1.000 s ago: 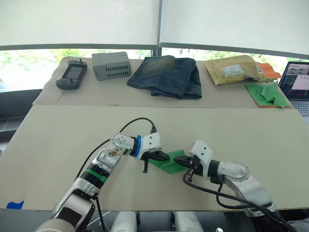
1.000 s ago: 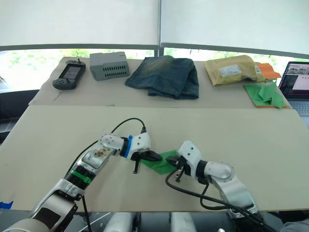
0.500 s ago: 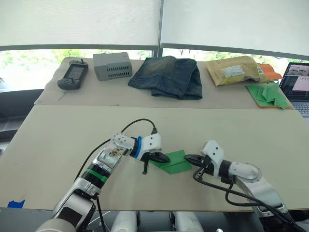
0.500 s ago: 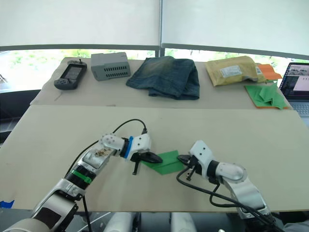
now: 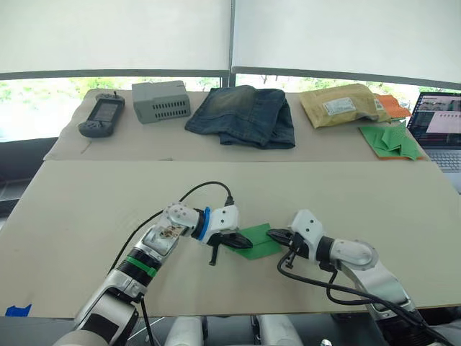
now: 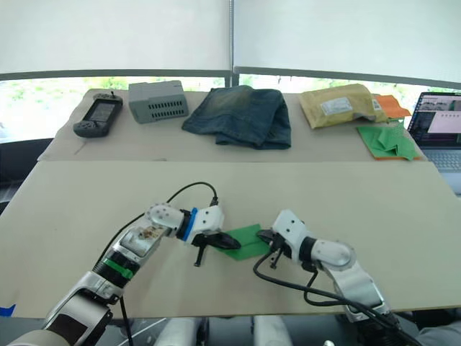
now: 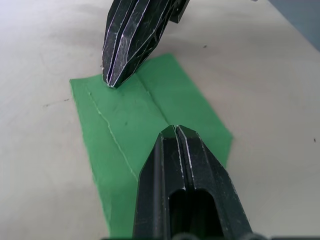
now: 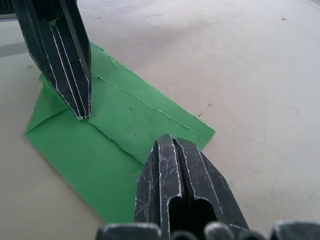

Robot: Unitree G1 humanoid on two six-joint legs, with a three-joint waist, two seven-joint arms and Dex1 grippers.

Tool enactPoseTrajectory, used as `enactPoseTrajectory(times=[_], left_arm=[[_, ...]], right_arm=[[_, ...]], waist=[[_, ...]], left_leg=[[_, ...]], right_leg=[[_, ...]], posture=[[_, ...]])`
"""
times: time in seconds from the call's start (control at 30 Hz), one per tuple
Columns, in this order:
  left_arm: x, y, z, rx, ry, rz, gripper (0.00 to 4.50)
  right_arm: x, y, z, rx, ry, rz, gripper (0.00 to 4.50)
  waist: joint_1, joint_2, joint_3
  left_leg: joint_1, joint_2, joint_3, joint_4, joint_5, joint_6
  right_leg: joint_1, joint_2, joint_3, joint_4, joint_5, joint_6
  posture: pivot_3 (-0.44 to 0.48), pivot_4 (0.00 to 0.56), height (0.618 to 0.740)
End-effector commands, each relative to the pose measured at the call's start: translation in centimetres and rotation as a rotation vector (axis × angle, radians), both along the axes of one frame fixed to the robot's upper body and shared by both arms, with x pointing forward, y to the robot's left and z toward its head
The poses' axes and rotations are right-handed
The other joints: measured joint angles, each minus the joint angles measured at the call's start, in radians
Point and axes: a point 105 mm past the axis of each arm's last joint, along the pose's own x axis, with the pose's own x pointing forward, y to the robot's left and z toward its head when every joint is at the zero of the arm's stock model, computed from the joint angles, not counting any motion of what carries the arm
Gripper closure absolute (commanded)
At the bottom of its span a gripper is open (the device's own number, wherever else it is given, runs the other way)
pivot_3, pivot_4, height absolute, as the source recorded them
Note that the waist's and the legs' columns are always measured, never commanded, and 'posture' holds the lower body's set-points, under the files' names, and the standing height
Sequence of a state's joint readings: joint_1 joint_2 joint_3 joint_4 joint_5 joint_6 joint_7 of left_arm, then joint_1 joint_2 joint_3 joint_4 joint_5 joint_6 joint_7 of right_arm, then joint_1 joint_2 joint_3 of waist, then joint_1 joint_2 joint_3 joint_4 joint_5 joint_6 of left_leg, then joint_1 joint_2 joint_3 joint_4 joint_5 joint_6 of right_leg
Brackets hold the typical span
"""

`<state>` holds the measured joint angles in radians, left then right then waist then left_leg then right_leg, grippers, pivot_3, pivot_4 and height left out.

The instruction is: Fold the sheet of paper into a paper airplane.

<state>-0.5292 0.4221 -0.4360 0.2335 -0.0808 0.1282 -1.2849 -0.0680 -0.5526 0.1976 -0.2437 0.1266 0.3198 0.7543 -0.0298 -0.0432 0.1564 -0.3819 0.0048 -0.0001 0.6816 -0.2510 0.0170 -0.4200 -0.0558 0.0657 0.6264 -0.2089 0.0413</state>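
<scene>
The sheet of paper [image 5: 257,241] is a bright green folded piece with crease lines, lying flat on the near table between my two grippers. My left gripper [image 5: 246,243] is shut, its tip resting on the paper's left part; in the left wrist view its closed fingers [image 7: 175,150] lie over the green sheet [image 7: 130,125]. My right gripper [image 5: 272,233] is also shut, its tip touching the paper near the right edge. The right wrist view has that tip [image 8: 168,139] on the sheet [image 8: 125,120], with the left gripper's point [image 8: 80,112] pressing on the far side.
On the far table lie a handheld controller [image 5: 99,117], a grey box [image 5: 160,101], folded jeans [image 5: 241,115], a padded envelope [image 5: 338,104], a pile of green folded papers [image 5: 389,139] with orange paper [image 5: 391,106], and a laptop [image 5: 437,128]. The near table [image 5: 101,202] is beige.
My right gripper drew back to the right off the paper, then returned to its right edge. The left gripper stayed on the paper. The camera shifted slightly.
</scene>
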Motion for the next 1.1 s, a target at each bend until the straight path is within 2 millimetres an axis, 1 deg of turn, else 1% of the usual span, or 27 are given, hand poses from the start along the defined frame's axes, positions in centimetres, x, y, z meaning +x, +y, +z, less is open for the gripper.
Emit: enactPoseTrajectory(times=[0.03,0.1,0.17,0.23,0.33,0.4,0.47,0.6,0.7,0.83,0.9,0.97,1.1], left_arm=[[-0.5,2.6,-1.8,0.085,0.04,0.026,4.5],[-0.9,3.7,-2.3,0.115,0.046,0.021,4.5],[-1.2,4.5,-2.3,0.117,0.062,0.02,4.5],[-1.7,4.9,-2.1,0.107,0.073,0.012,4.5],[-2.0,5.0,-1.9,0.093,0.079,0.006,4.5],[-1.6,4.6,-1.3,0.046,0.08,0.037,4.5],[-0.8,3.6,-0.1,-0.038,0.077,0.073,4.5],[0.1,2.0,2.1,-0.164,0.065,0.095,4.5],[0.5,1.6,2.9,-0.195,0.055,0.106,4.5],[0.5,0.5,4.0,-0.228,0.053,0.049,4.5],[0.0,-0.3,3.7,-0.218,0.058,0.002,4.5],[-0.3,-0.8,3.1,-0.186,0.054,-0.029,4.5],[0.1,-1.3,1.3,-0.108,0.038,-0.037,4.5]], right_arm=[[-0.7,0.2,-2.4,-0.043,0.082,0.005,4.48],[-0.6,0.3,-2.5,-0.045,0.085,0.007,4.48],[-0.6,0.5,-2.7,-0.047,0.088,0.014,4.48],[-0.5,0.7,-2.8,-0.051,0.089,0.021,4.48],[-0.4,0.8,-2.8,-0.054,0.089,0.025,4.48],[-0.2,0.8,-2.8,-0.051,0.089,0.024,4.48],[-0.2,0.9,-2.9,-0.05,0.091,0.025,4.48],[-0.4,1.0,-3.0,-0.049,0.098,0.029,4.48],[-0.5,1.0,-3.1,-0.048,0.102,0.03,4.48],[-0.7,0.9,-3.3,-0.051,0.109,0.024,4.48],[-0.6,1.0,-3.3,-0.05,0.107,0.019,4.48],[-0.6,1.0,-3.3,-0.049,0.105,0.016,4.48],[-0.5,1.0,-3.3,-0.051,0.1,0.012,4.48]], waist=[[-0.008,0.0,-0.004],[-0.013,0.0,-0.006],[-0.015,0.0,-0.008],[-0.016,0.0,-0.008],[-0.015,-0.001,-0.008],[-0.014,-0.001,-0.008],[-0.013,-0.001,-0.008],[-0.013,-0.001,-0.008],[-0.013,-0.001,-0.008],[-0.012,-0.001,-0.008],[-0.013,-0.001,-0.008],[-0.013,-0.001,-0.008],[-0.013,-0.001,-0.008]], left_leg=[[0.0,0.0,0.0,-0.001,0.0,0.0],[0.003,0.003,0.0,-0.003,0.0,0.0],[0.005,0.004,0.0,-0.004,0.0,0.0],[0.007,0.007,0.001,-0.005,0.0,0.0],[0.009,0.009,0.002,-0.005,0.0,0.0],[0.009,0.01,0.002,-0.005,-0.001,0.0],[0.009,0.01,0.002,-0.005,-0.001,0.0],[0.008,0.01,0.001,-0.005,-0.001,0.0],[0.007,0.01,0.002,-0.005,-0.001,0.0],[0.007,0.01,0.001,-0.005,-0.001,0.0],[0.007,0.01,0.002,-0.005,-0.001,0.0],[0.007,0.01,0.002,-0.005,-0.001,0.0],[0.007,0.01,0.002,-0.005,-0.001,0.0]], right_leg=[[0.0,0.0,0.0,0.0,0.0,0.0],[0.001,0.001,0.0,0.0,-0.001,-0.002],[0.001,0.002,0.0,0.0,-0.002,-0.003],[0.002,0.003,0.0,0.0,-0.002,-0.004],[0.003,0.006,0.0,0.001,-0.002,-0.005],[0.004,0.007,0.0,0.001,-0.003,-0.006],[0.004,0.009,0.001,0.001,-0.003,-0.006],[0.002,0.01,0.002,0.001,-0.002,-0.007],[0.0,0.011,0.002,0.002,-0.002,-0.007],[0.0,0.012,0.002,0.002,-0.002,-0.008],[0.0,0.012,0.002,0.002,-0.002,-0.008],[0.0,0.012,0.003,0.002,-0.002,-0.008],[0.0,0.012,0.003,0.002,-0.002,-0.008]], posture=[[0.0,0.15,0.728],[0.0,0.15,0.728],[0.0,0.15,0.728],[0.0,0.15,0.728],[0.0,0.15,0.728],[0.0,0.15,0.728],[0.0,0.15,0.728],[0.0,0.15,0.728],[0.0,0.15,0.728],[0.0,0.15,0.728],[0.0,0.15,0.728],[0.0,0.15,0.728],[0.0,0.15,0.728]])
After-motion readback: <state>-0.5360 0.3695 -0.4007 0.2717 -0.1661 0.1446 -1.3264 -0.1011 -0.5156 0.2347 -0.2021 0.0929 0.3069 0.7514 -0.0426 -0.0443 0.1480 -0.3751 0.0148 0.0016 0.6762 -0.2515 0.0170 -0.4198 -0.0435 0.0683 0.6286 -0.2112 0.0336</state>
